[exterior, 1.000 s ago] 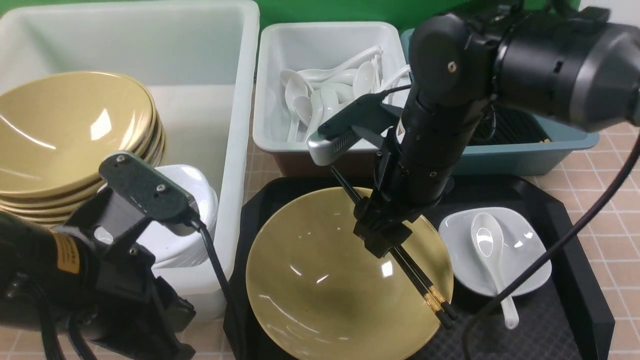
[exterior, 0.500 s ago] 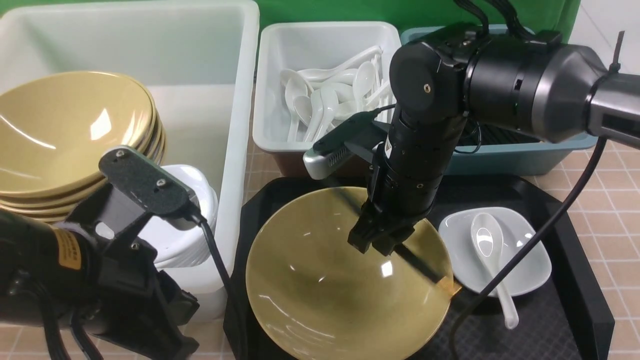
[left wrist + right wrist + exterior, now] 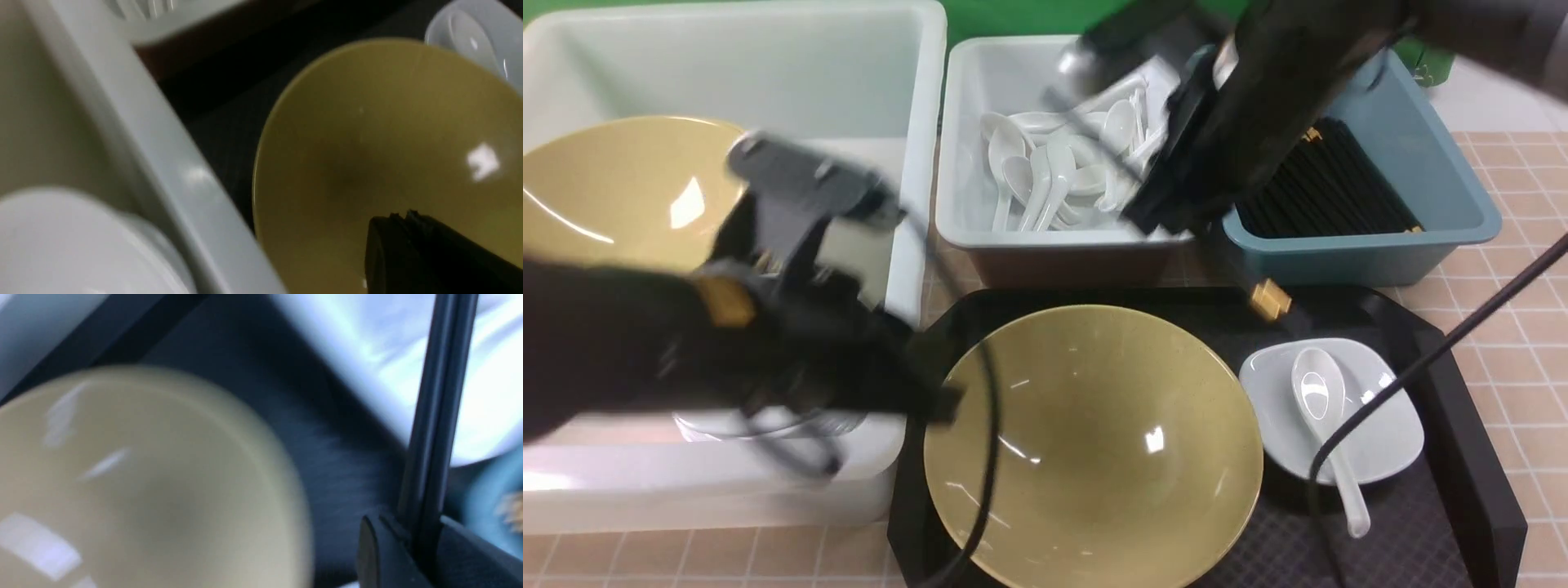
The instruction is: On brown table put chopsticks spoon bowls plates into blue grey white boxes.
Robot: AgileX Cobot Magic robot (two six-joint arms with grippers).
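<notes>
My right gripper (image 3: 1168, 219) is raised in front of the grey box (image 3: 1045, 238) and the blue box (image 3: 1445, 192), shut on the black chopsticks (image 3: 1270, 300), whose gold tips hang over the tray's far edge. In the right wrist view the chopsticks (image 3: 437, 416) run out from between the jaws of that gripper (image 3: 421, 528). My left gripper (image 3: 943, 404) is shut and empty at the left rim of the yellow bowl (image 3: 1094, 445); in the left wrist view this gripper (image 3: 402, 218) hovers over the bowl (image 3: 367, 122). A white spoon (image 3: 1319, 392) lies on a white plate (image 3: 1380, 425).
The bowl and plate sit on a black tray (image 3: 1462, 490) on the brown table (image 3: 1527, 310). The white box (image 3: 907, 163) holds stacked yellow bowls (image 3: 621, 188). The grey box holds several white spoons (image 3: 1045, 167); the blue box holds several chopsticks (image 3: 1331, 192).
The right gripper closed on the chopsticks lying across the bowl and lifted them up and back toward the boxes. The left arm swung right, up to the bowl's left rim.
</notes>
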